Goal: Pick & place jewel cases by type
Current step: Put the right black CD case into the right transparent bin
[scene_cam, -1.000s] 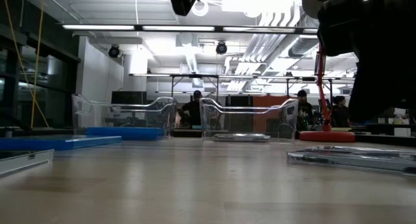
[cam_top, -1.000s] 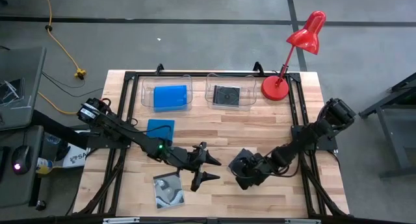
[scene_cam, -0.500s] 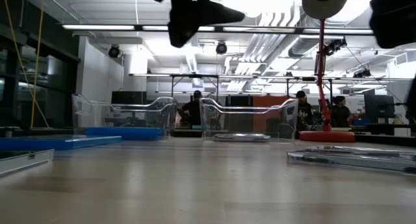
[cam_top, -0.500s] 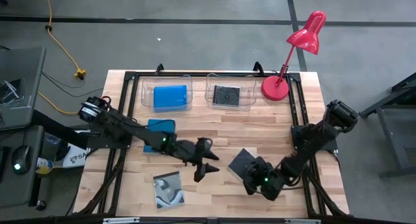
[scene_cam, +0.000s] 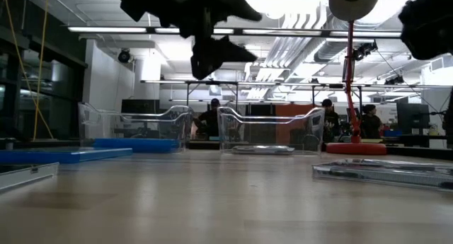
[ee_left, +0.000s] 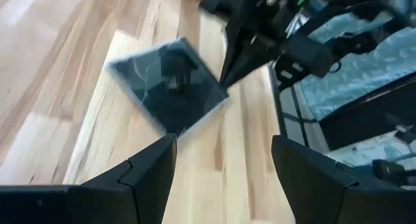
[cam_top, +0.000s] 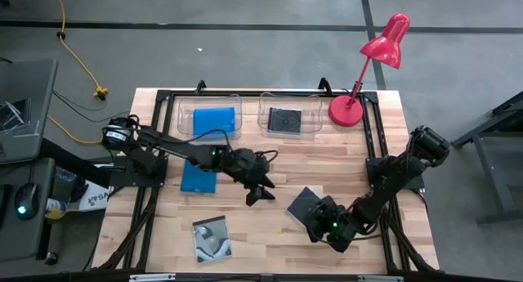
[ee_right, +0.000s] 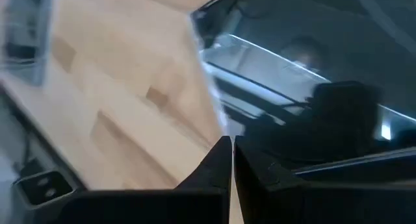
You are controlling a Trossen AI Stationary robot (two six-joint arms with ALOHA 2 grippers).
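Note:
A black jewel case point(cam_top: 303, 203) lies flat on the table; the left wrist view shows it as black jewel case point(ee_left: 168, 86). My right gripper point(cam_top: 326, 226) is shut, its tips at that case's near-right edge. My left gripper point(cam_top: 263, 178) is open and hangs well above the table point(scene_cam: 209, 28), left of the black case. A blue case point(cam_top: 198, 178) lies flat, partly under my left arm. A silvery swirl case point(cam_top: 212, 237) lies near the near edge. One blue case point(cam_top: 214, 121) rests in the left tub and one black case point(cam_top: 286, 120) in the right tub. My right gripper point(ee_right: 231, 146) points its shut fingertips at the edge of the black case point(ee_right: 211, 74), slanting down from the table's near-right side. The case lies flat on the table. I cannot tell whether the tips touch it.
Two clear tubs point(cam_top: 209, 118) point(cam_top: 290, 117) stand along the far edge. A red desk lamp point(cam_top: 346, 110) stands at the far right corner. A black frame point(cam_top: 376, 143) runs around the table. People sit in the room beyond point(scene_cam: 209, 117).
My left gripper has swung toward the far edge and a little right, sinking and turning, and has stayed open. My right gripper has drawn back toward the near right corner, uncovering the black case, then kept still.

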